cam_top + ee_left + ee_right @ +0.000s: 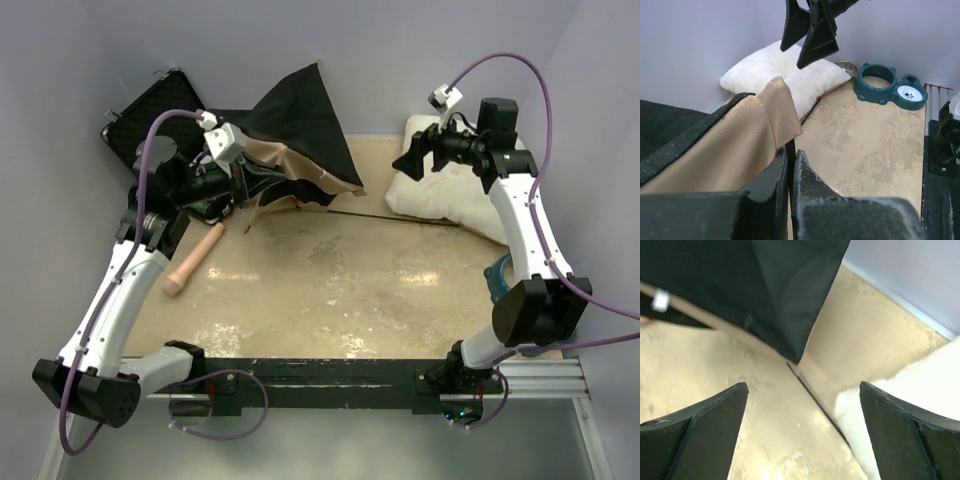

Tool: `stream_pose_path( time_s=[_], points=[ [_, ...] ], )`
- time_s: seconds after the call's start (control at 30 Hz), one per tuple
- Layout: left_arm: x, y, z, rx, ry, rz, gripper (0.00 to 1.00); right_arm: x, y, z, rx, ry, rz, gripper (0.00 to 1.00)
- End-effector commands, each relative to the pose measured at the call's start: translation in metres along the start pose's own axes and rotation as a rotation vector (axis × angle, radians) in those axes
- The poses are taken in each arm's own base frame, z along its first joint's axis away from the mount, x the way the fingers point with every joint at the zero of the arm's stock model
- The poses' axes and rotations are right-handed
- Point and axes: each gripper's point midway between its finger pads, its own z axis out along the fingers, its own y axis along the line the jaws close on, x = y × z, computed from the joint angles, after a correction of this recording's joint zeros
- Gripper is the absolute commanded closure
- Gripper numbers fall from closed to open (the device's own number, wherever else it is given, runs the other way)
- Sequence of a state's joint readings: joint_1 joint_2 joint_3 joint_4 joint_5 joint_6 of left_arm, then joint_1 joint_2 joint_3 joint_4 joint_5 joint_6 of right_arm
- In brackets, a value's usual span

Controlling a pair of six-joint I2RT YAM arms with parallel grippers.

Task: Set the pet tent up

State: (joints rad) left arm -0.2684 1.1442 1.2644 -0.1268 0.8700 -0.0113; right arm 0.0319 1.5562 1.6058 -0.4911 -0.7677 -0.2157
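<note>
A white fluffy cushion (440, 195) lies in the far right corner of a worn beige table (350, 290), against lilac walls (90, 60). Near the cushion, along the same wall, sits a small metal bowl (846, 66). Just past the bowl is a teal double pet feeder (887, 85) with a white paw-print dish. Well apart from the cushion, across the table, an open black case (140, 120) leans in the far left corner. A pale rod with a flared end (195, 258) lies closer in than the case.

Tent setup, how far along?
Nothing looks done: the tent is held up off the table, only partly open, black underside up, a pole flat on the table. In hand: left claw shut on its tan edge; right claw open and empty over the cushion. Left: standing it up.
</note>
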Motion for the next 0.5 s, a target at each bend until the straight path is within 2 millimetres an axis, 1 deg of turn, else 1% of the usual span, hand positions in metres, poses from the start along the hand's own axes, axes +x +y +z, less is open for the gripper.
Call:
stream_pose_path(
  time_s=[0.0, 0.07, 0.13, 0.23, 0.33, 0.37, 0.47],
  points=[
    [-0.072, -0.009, -0.025, -0.047, -0.136, 0.294, 1.00, 0.015, 0.024, -0.027, -0.042, 0.062, -0.169, 0.02],
    [-0.092, -0.006, -0.031, -0.067, -0.163, 0.334, 1.00, 0.031, 0.030, -0.031, -0.078, 0.116, -0.204, 0.02],
    [-0.108, -0.009, -0.033, -0.048, -0.175, 0.359, 1.00, 0.044, 0.030, -0.031, -0.087, 0.151, -0.229, 0.02],
    [-0.127, -0.019, -0.035, 0.006, -0.181, 0.411, 1.00, 0.062, 0.021, -0.032, -0.064, 0.204, -0.286, 0.02],
    [-0.141, -0.022, -0.037, 0.006, -0.195, 0.441, 1.00, 0.068, 0.020, -0.033, -0.066, 0.226, -0.332, 0.02],
    [-0.144, -0.019, -0.036, -0.007, -0.199, 0.437, 1.00, 0.069, 0.020, -0.034, -0.067, 0.233, -0.332, 0.02],
    [-0.156, -0.005, -0.035, -0.093, -0.251, 0.358, 1.00, 0.056, 0.024, -0.034, -0.072, 0.201, -0.320, 0.02]
  ],
)
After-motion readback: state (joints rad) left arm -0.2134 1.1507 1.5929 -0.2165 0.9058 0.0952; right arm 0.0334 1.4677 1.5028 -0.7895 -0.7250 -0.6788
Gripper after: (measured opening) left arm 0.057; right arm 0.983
